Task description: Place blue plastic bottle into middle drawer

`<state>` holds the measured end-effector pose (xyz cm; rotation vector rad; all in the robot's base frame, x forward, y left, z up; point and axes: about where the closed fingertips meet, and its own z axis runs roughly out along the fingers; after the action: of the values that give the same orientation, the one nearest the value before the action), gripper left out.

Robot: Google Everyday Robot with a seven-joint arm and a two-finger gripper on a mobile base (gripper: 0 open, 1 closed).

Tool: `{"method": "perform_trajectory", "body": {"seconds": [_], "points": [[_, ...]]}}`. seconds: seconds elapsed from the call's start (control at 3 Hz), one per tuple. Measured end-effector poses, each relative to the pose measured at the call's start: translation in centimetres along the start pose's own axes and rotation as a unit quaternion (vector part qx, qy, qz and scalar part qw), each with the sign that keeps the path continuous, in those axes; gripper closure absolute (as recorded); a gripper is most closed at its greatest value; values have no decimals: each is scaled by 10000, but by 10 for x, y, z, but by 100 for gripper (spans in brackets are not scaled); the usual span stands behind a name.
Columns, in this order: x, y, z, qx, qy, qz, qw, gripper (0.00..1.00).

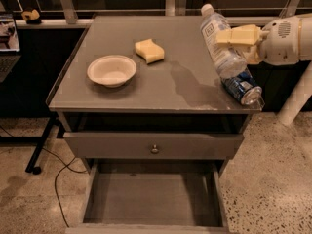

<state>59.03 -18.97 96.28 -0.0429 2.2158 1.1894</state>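
The blue plastic bottle (pixel 220 42), clear with a white cap and a pale label, is held tilted above the cabinet top's right edge, cap toward the back left. My gripper (pixel 238 37) is shut on its middle from the right, cream fingers (pixel 240 34) across the bottle. The bottle's base hangs just above a blue drink can (pixel 243 88). The middle drawer (pixel 151 199) is pulled open at the bottom of the view, its flat grey floor bare. It lies low and to the left of the gripper.
A white bowl (pixel 112 70) and a yellow sponge (pixel 149 50) sit on the cabinet top (pixel 161 89). A shut drawer front with a round knob (pixel 154 149) is above the open drawer. A cable (pixel 58 179) runs on the floor at left.
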Motion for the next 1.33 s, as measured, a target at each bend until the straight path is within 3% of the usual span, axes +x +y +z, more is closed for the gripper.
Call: {"method": "perform_trajectory", "body": {"seconds": [0.33, 1.0, 1.33], "points": [[23, 4, -15, -28, -133, 186, 9997, 100], [30, 12, -13, -107, -78, 133, 9998, 100], [48, 24, -17, -173, -217, 63, 9996, 100]]}}
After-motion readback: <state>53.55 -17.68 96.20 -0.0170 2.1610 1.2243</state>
